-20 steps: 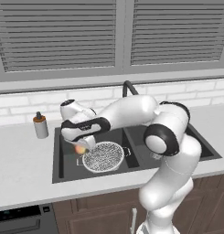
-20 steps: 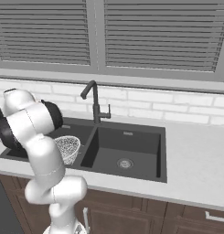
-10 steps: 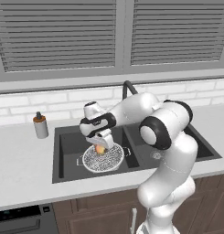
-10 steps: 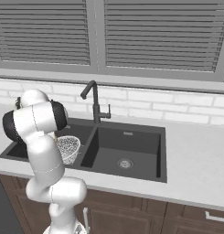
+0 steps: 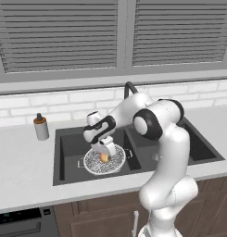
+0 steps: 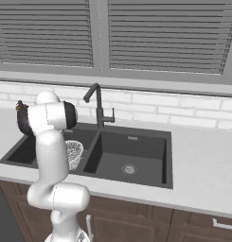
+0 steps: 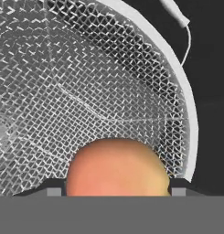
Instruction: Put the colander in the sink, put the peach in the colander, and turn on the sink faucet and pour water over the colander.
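Note:
The silvery mesh colander [image 5: 91,163] sits in the left basin of the dark grey sink [image 5: 68,147]. My gripper [image 5: 105,152] points down into the bowl and is shut on the orange-pink peach [image 5: 104,158], which is low over the mesh; whether it touches, I cannot tell. In the hand view the peach [image 7: 117,169] sits between my two fingertips [image 7: 55,189], with the colander [image 7: 86,87] mesh and rim behind it. From the right base view my arm covers most of the colander [image 6: 75,152]. The dark sink faucet [image 6: 97,105] stands behind the divider; its spout [image 5: 129,87] shows above my arm.
A grey soap bottle [image 5: 40,127] with an orange cap stands on the counter left of the sink. The right basin [image 6: 131,153] holds only its round silver drain [image 6: 129,168]. A brick backsplash and window blinds lie behind.
My gripper has carried the peach from the sink's left side rightwards and down, until it is low inside the colander. The colander has stayed in place.

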{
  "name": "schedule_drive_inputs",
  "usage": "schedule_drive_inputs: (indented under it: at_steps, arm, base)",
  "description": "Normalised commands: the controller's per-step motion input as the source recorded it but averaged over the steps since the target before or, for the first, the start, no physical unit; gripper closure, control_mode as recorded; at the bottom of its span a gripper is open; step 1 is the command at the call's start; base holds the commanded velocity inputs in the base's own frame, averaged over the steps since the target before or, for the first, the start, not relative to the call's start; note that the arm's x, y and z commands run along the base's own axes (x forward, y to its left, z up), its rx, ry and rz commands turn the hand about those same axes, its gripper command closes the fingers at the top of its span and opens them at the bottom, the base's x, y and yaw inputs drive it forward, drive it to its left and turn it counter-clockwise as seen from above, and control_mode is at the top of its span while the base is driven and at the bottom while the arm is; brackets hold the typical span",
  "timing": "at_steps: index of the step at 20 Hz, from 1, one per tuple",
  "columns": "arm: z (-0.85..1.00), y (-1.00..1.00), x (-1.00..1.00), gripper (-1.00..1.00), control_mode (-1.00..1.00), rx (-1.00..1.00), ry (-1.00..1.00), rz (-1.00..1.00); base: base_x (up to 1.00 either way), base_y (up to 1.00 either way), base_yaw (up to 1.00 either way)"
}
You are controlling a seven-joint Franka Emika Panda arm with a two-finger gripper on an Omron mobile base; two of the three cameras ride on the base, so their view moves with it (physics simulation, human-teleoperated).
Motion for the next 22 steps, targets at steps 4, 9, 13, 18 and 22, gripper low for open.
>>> schedule_drive_inputs:
  at_steps: [4,9,13,18,22]
  arm:
    - [-0.36,0.0,0.19,1.0,-1.0,-0.06,0.05,-0.05]
    - [-0.32,-0.02,0.01,1.0,-1.0,-0.08,0.0,-0.03]
    - [-0.08,-0.03,-0.07,-1.0,-1.0,-0.05,0.0,0.0]
    - [0.36,-0.25,-0.06,-1.0,-1.0,0.0,-0.08,0.0]
    - [0.61,-0.3,-0.21,-1.0,-1.0,0.0,-0.12,0.0]
  base:
    - [0.0,0.0,0.0]
    - [0.0,0.0,0.0]
    - [0.0,0.0,0.0]
    - [0.0,0.0,0.0]
    - [0.0,0.0,0.0]
